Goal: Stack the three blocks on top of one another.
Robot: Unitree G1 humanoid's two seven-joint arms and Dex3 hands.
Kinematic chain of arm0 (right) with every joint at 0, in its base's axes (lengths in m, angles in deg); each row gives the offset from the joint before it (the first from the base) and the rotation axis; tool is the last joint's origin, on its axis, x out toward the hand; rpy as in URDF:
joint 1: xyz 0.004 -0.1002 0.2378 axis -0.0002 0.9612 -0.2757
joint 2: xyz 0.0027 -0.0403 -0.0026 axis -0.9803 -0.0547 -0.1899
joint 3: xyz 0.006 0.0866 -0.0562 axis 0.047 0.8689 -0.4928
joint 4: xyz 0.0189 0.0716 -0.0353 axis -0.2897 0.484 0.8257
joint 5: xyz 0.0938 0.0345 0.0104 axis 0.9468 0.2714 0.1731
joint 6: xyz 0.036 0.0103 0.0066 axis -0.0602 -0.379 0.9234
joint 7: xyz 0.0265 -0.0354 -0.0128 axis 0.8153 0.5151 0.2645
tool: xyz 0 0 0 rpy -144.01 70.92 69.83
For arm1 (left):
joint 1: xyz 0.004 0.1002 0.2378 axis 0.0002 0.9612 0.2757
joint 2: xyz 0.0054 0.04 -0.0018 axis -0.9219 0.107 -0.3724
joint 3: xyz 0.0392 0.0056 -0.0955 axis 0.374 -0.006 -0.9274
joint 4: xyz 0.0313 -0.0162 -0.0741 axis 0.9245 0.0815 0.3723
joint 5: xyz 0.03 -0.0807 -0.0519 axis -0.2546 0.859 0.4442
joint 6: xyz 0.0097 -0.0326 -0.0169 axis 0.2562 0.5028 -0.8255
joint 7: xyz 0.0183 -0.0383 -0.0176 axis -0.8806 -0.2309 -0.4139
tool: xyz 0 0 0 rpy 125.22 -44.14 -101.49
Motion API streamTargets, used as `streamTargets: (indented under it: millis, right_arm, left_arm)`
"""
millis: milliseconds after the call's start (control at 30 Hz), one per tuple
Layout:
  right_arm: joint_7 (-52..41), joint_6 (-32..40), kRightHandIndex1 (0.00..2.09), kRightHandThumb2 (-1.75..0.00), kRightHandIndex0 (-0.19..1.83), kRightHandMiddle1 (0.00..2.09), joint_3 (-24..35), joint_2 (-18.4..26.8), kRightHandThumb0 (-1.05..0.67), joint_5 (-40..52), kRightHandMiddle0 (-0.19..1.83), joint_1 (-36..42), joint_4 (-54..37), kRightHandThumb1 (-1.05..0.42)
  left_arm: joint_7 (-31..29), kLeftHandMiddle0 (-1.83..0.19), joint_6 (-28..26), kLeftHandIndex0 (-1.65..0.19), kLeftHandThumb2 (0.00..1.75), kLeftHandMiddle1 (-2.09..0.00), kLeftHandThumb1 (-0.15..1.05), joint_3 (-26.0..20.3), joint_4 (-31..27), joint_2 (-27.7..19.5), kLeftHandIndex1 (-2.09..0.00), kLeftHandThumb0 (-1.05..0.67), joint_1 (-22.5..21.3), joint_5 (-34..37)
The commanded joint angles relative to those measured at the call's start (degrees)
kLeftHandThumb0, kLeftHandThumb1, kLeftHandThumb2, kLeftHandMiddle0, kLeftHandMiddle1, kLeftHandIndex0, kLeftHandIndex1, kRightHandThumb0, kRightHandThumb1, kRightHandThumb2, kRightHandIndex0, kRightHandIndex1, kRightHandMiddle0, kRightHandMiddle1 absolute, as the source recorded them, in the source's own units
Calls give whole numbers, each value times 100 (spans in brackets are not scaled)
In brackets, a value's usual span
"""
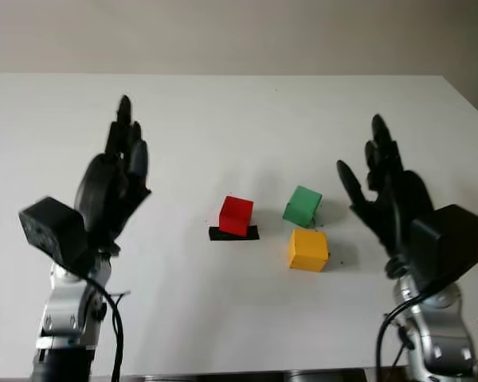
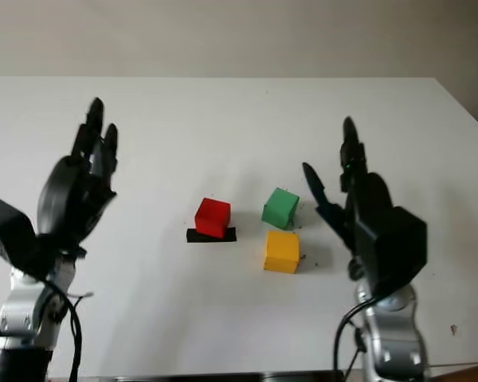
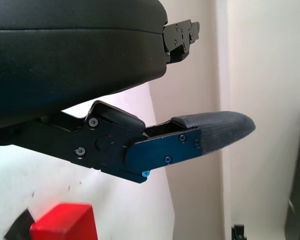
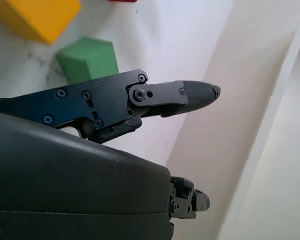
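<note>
Right robot hand (image 1: 386, 195) is up and open, holding nothing, just right of the green block (image 1: 303, 205) and yellow block (image 1: 307, 249) on the counter (image 1: 223, 119); left robot hand (image 1: 115, 183), open too, sits farther from the red block (image 1: 236, 215). Right wrist view: green block (image 4: 87, 59) and yellow block (image 4: 37, 17) lie beside the finger's base, so this hand is nearer.

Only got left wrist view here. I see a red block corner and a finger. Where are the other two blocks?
Observer: The green block and the yellow block sit to the right of the red block, green farther from the robot than yellow.
Operator: Red on anything?
Observer: Yes, it stands on a black patch on the white table.
Operator: Right robot hand busy?
Observer: No. The right robot hand is open, raised to the right of the green and yellow blocks. The left robot hand is open too, left of red.
</note>
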Motion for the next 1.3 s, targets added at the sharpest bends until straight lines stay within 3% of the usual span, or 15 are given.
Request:
streamTargets:
  millis: [0, 100, 300, 533, 733, 933, 1067, 1267]
  right_arm:
    - [-352, -123, 8, -8, -6, 10, 118, 646, -63, -135, 0, -214, -28, -100]
    - [-921, -249, 12, -3, 5, 16, 6, 1613, -68, -663, 13, -452, -6, -91]
    - [-2302, -865, 10, -3, 9, 15, -225, 3047, -55, -947, 27, -903, 209, -74]
    - [-2747, -3251, 9, -5, 12, 11, -806, 4085, -44, -1799, 31, -1320, 929, -72]
    - [-2555, -4775, 7, -6, 11, 12, -1070, 4220, -42, -2171, 37, -1748, 1613, -74]
    - [-1880, -5939, 6, -7, 11, 13, -1274, 4022, -43, -2729, 43, -2136, 2190, -78]
    - [-1295, -6419, 7, -8, 14, 14, -1353, 3836, -34, -3039, 47, -2253, 2507, -85]
    - [-889, -6719, 5, -6, 10, 12, -1550, 3595, -35, -3300, 42, -2326, 2703, -86]
  left_arm:
    - [-27, 19, 129, 19, 74, 0, 105, -47, 280, 29, 0, -80, -148, 2]
    - [11, 19, 247, 19, 74, 0, 105, -82, 545, 85, 0, -80, -232, 19]
    - [112, 19, 306, 19, 74, 0, 105, -126, 687, 118, 0, -79, -304, -6]
    - [162, 19, 345, 19, 77, 0, 105, -130, 729, 115, 0, -79, -364, -18]
    - [170, 19, 304, 19, 78, 0, 105, -118, 647, 98, 0, -81, -379, -28]
    - [134, 19, 212, 19, 77, 0, 105, -64, 513, 135, 0, -79, -334, 0]
    - [123, 19, 174, 19, 76, 0, 105, -7, 473, 160, 0, -80, -287, -37]
    - [211, 19, 168, 19, 77, 0, 105, 80, 372, 221, 0, -79, -195, -182]
